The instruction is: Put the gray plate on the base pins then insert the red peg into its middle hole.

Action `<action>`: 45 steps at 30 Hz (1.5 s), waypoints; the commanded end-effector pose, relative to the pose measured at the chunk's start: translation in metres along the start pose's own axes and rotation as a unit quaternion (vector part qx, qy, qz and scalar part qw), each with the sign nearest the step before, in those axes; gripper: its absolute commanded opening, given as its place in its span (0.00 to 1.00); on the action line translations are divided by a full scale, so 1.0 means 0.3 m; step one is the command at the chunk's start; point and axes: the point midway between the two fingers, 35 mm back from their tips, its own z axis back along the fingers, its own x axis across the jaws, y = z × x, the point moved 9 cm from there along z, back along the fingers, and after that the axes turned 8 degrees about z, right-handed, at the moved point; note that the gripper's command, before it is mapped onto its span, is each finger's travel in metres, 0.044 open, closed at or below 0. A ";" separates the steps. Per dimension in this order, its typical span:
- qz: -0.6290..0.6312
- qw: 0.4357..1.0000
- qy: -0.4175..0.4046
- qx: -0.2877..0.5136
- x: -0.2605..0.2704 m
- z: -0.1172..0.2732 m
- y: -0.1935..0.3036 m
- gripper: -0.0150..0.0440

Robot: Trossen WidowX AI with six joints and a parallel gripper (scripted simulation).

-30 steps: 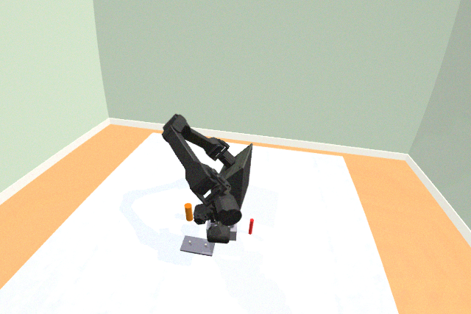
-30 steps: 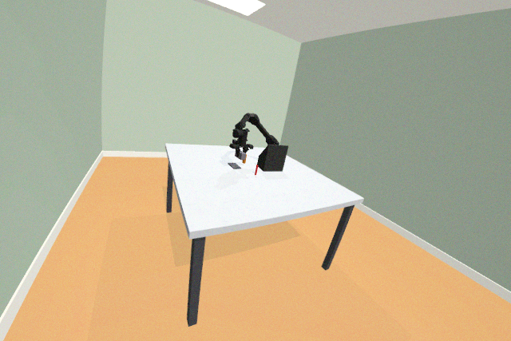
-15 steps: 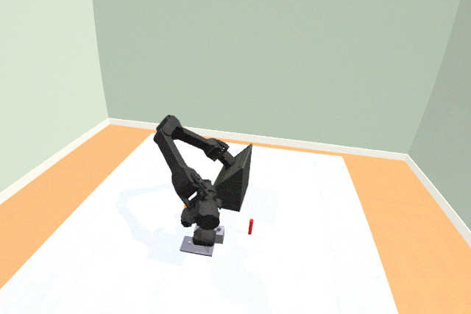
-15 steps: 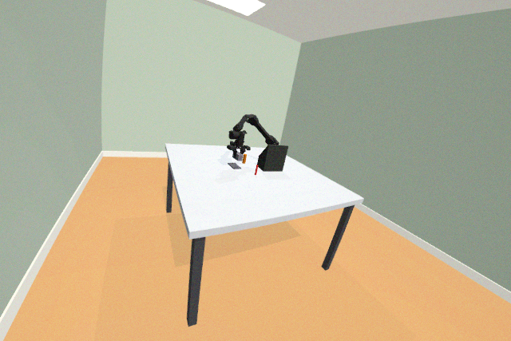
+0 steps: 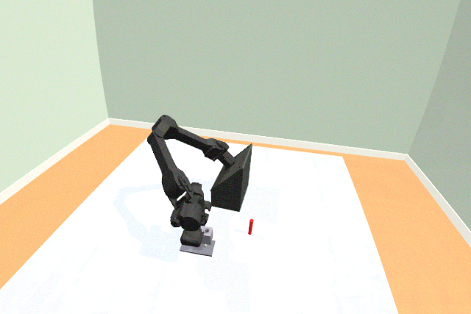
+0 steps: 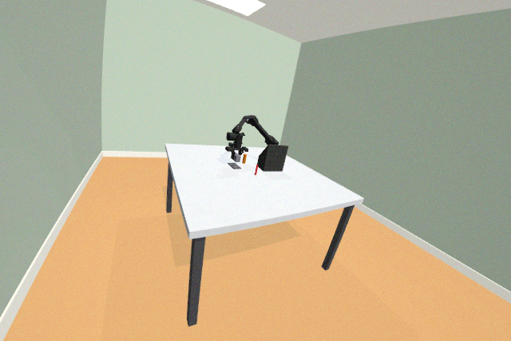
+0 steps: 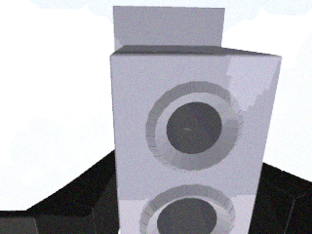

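My gripper (image 5: 195,235) (image 6: 236,156) (image 7: 170,154) is shut on the gray plate (image 5: 207,235) (image 6: 237,158) (image 7: 132,122), a thick block with round holes, two of them showing in the wrist view. The plate hangs a little above the base (image 5: 196,251) (image 6: 234,165) (image 7: 169,26), toward its rear side in the top view. The base is a flat dark gray slab; one small pin (image 5: 205,245) shows, and the other is hidden. The red peg (image 5: 250,226) (image 6: 256,169) stands upright on the table, apart from the base, to its right in the top and exterior views.
An orange cylinder (image 6: 244,159) stands behind the base and plate in the exterior view; the arm hides it in the top view. The large black wedge-shaped arm mount (image 5: 232,193) (image 6: 274,158) stands behind the red peg. The white table (image 5: 296,257) (image 6: 263,200) carries everything.
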 end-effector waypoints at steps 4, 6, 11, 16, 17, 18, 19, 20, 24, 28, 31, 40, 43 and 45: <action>0.001 1.000 0.004 -0.005 -0.018 -0.019 -0.022 0.25; 0.001 1.000 0.004 -0.005 -0.018 -0.020 -0.022 0.25; 0.001 1.000 0.004 -0.005 -0.018 -0.019 -0.022 0.25; 0.001 1.000 0.004 -0.005 -0.018 -0.019 -0.022 0.25; 0.001 1.000 0.004 -0.005 -0.018 -0.019 -0.022 0.25; 0.001 1.000 0.004 -0.005 -0.018 -0.019 -0.022 0.25; 0.001 1.000 0.004 -0.005 -0.018 -0.019 -0.022 0.25; 0.001 1.000 0.004 -0.005 -0.018 -0.019 -0.022 0.25; 0.001 1.000 0.004 -0.005 -0.018 -0.019 -0.022 0.25; 0.001 1.000 0.004 -0.005 -0.018 -0.019 -0.022 0.25; 0.001 1.000 0.004 -0.005 -0.018 -0.019 -0.022 0.25; 0.001 1.000 0.004 -0.005 -0.020 -0.060 -0.025 0.25; 0.001 1.000 0.004 -0.006 -0.020 -0.074 -0.025 0.25; 0.001 1.000 0.004 -0.006 -0.020 -0.075 -0.026 0.25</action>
